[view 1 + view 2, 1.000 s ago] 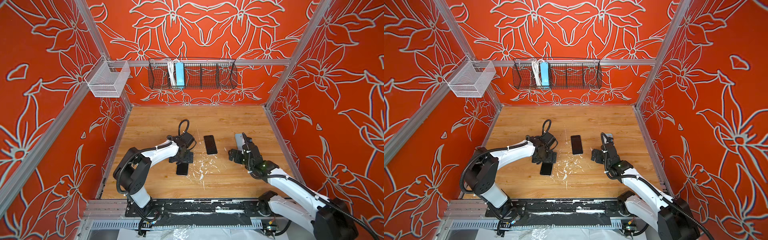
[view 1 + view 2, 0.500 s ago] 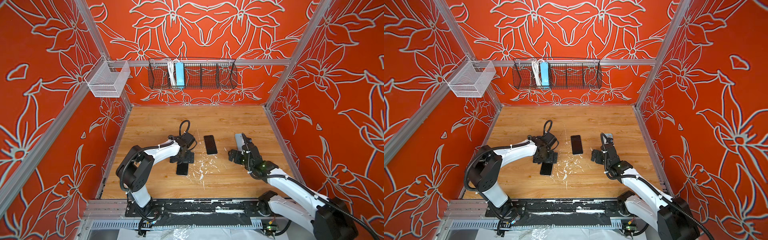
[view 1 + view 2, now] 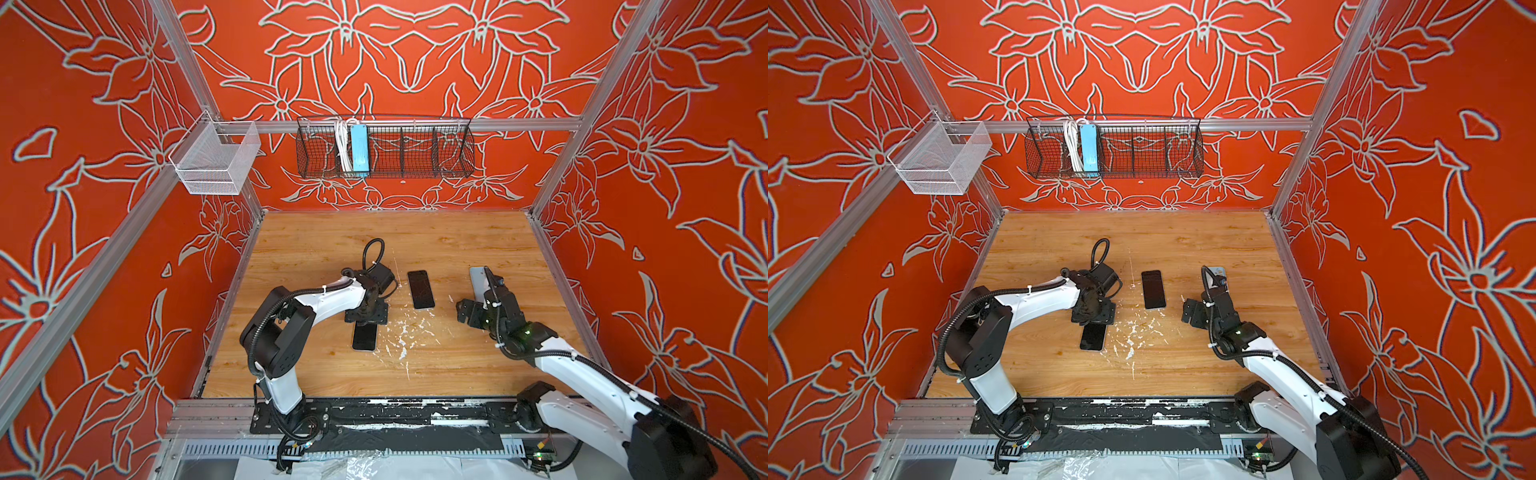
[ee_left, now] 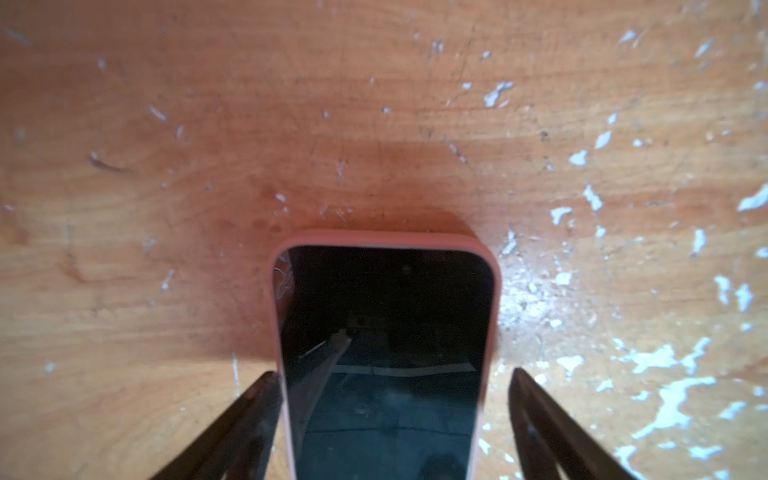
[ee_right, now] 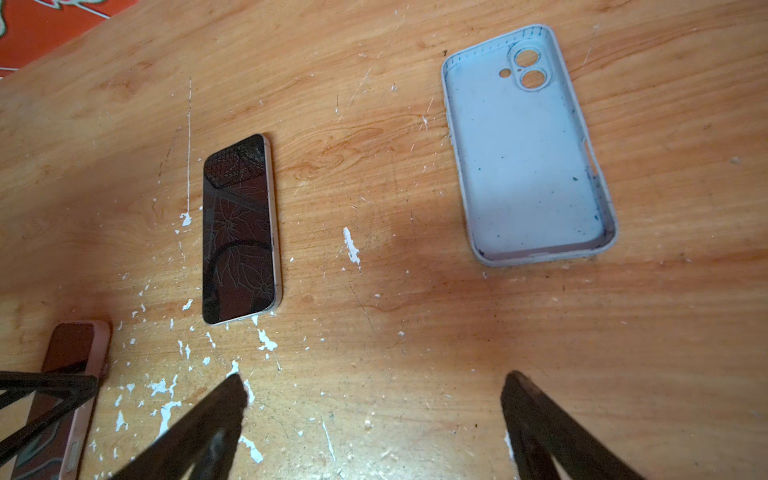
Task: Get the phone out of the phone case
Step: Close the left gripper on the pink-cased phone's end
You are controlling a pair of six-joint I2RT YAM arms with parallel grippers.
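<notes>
In both top views, your left gripper [image 3: 366,321] stands over the far end of the cased phone [image 3: 365,340], which lies flat just left of and nearer than the bare phone [image 3: 420,289]; your right gripper [image 3: 467,311] hangs right of the bare phone, by the empty blue case [image 3: 476,277]; left wrist: fingers [image 4: 245,419] wide, straddling the pink case [image 4: 382,240], one at its edge, one clear; right wrist: fingers [image 5: 195,432] spread wide, gripping nothing.
</notes>
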